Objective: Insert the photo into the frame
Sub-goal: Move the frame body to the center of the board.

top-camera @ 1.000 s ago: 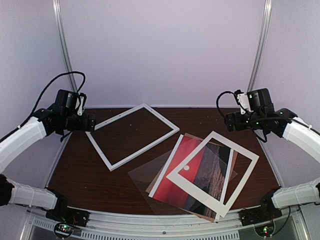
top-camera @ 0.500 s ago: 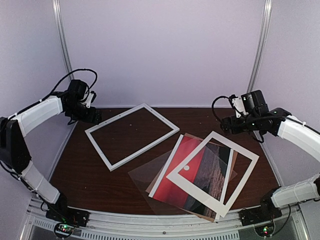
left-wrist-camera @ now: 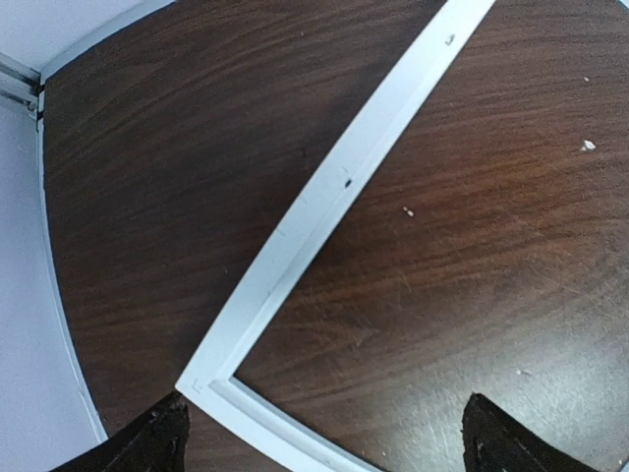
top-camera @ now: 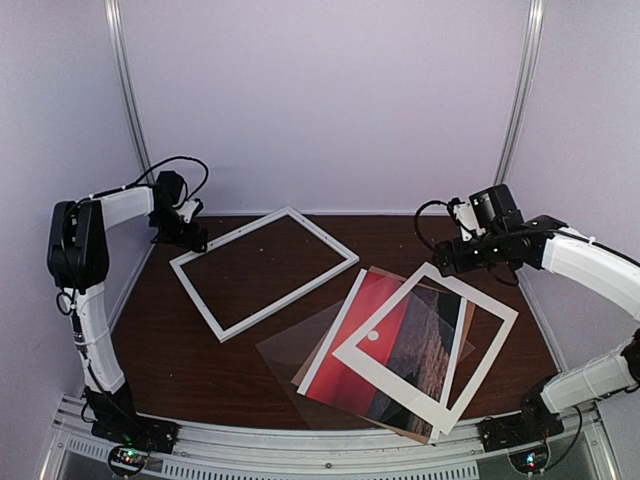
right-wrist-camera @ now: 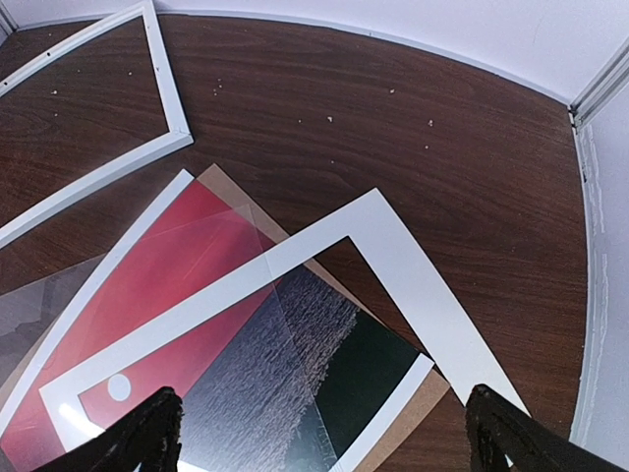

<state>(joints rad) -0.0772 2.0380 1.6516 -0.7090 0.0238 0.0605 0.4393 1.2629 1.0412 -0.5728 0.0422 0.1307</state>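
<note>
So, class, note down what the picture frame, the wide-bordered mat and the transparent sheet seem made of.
The frame: rigid-looking matte white bars; painted wood or plastic, unclear. The mat: flat matte white card or thick paper, lying thin over the photo. The clear sheet: transparent plastic or glass; the table shows through it with faint glare.

My left gripper [left-wrist-camera: 319,433] hangs wide open over the frame's [left-wrist-camera: 344,187] left corner, with bare table [top-camera: 200,370] on both sides of that thin rim. Under my open right gripper [right-wrist-camera: 324,433], 1 mat [right-wrist-camera: 413,265] and 1 clear sheet [top-camera: 285,350] overlap the photo [right-wrist-camera: 167,275]. Only a narrow gap parts frame and pile.
</note>
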